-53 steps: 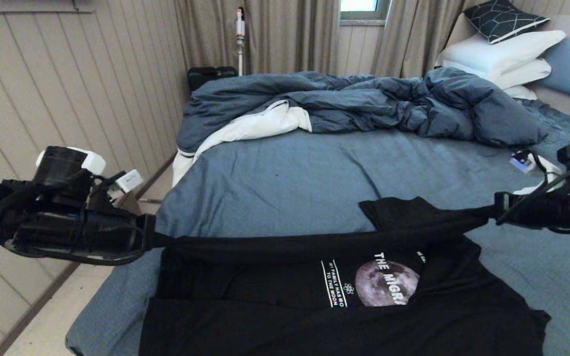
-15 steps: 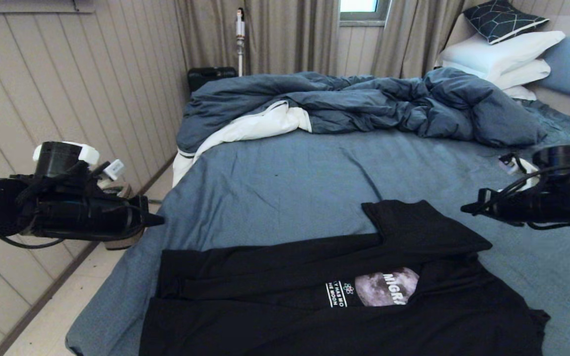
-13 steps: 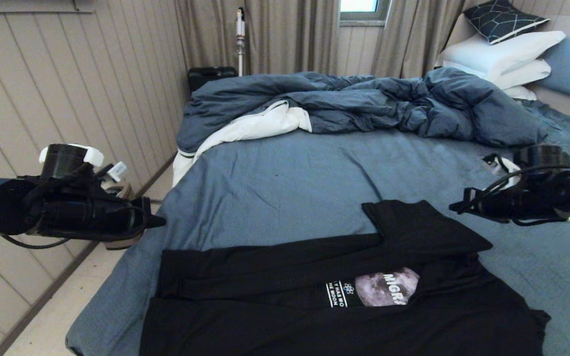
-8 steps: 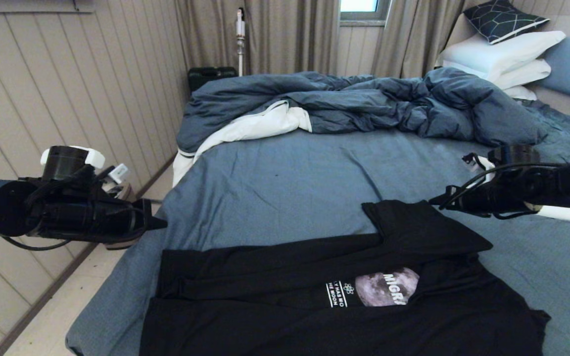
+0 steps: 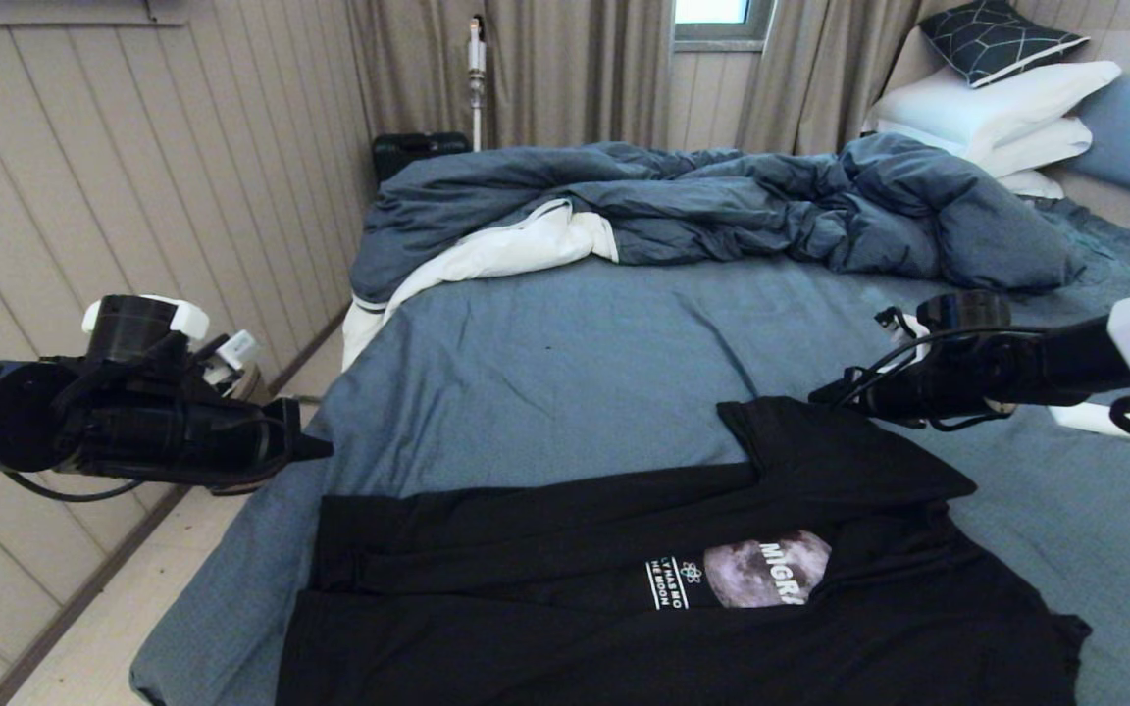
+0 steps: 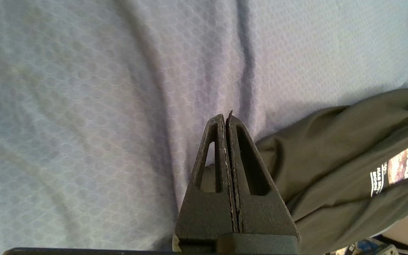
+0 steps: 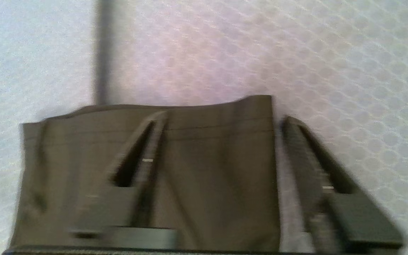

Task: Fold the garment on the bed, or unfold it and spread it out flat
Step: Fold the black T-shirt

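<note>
behind our shirt [image 5: 683,569] on the near bed [image 5: 565,363], a rumpled duvet [image 5: 722,211] and pillows [image 5: 997,108] crowd the far side. our left gripper [image 5: 315,449] hangs pinched shut and empty at the bed's edge; our right gripper [image 7: 221,148] spreads wide over a sleeve, gripping nothing.

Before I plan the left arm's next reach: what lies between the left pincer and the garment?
Only bare blue-grey sheet of the bed. In the head view the shut left pincer hangs above the garment's near corner, touching nothing.
</note>
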{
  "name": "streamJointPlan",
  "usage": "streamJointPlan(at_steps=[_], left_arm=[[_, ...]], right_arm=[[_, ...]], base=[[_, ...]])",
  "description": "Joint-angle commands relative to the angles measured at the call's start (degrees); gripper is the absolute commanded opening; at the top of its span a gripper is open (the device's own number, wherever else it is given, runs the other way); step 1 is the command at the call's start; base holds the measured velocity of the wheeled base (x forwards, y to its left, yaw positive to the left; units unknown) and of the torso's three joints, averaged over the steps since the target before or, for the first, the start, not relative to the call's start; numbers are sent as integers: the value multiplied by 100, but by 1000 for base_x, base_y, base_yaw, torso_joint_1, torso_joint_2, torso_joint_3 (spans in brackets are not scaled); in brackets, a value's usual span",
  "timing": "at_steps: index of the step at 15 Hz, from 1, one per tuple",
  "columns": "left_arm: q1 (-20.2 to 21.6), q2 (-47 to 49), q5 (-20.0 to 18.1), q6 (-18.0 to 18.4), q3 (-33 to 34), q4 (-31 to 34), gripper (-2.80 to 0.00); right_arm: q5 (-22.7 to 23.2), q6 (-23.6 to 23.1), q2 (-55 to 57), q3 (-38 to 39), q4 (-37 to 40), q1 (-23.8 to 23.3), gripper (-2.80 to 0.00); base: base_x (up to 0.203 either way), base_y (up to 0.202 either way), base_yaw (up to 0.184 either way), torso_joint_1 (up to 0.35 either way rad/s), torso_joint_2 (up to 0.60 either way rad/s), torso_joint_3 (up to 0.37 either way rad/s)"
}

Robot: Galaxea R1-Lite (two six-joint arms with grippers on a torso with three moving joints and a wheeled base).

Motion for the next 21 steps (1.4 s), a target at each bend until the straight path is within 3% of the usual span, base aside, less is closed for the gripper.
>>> streamJointPlan(at_steps=[1, 4, 7, 10, 17, 21], left_arm=[[-4, 26, -15, -13, 1, -3, -280], [-4, 27, -43, -13, -7, -3, -280], [4, 60, -301, -22, 9, -3, -280], [5, 6, -325, -31, 48, -3, -280], [-4, -153, -340, -39, 179, -3, -280], [-4, -335, -340, -67, 291, -3, -280]], right_arm=[[13, 9, 97, -36, 0, 51, -280], [13, 18, 43, -34, -5, 28, -280], [16, 57, -134, -24, 0, -2, -280], [23, 176, -845, 146, 0, 7, -280], [90, 124, -2865, 1360, 47, 37, -280], [599, -218, -3979, 2440, 245, -201, -280]], base=[[0, 0, 0, 0, 0, 0], [0, 0, 0, 0, 0, 0], [0, 0, 0, 0, 0, 0], [0, 0, 0, 0, 0, 0], [0, 0, 0, 0, 0, 0], [0, 0, 0, 0, 0, 0]])
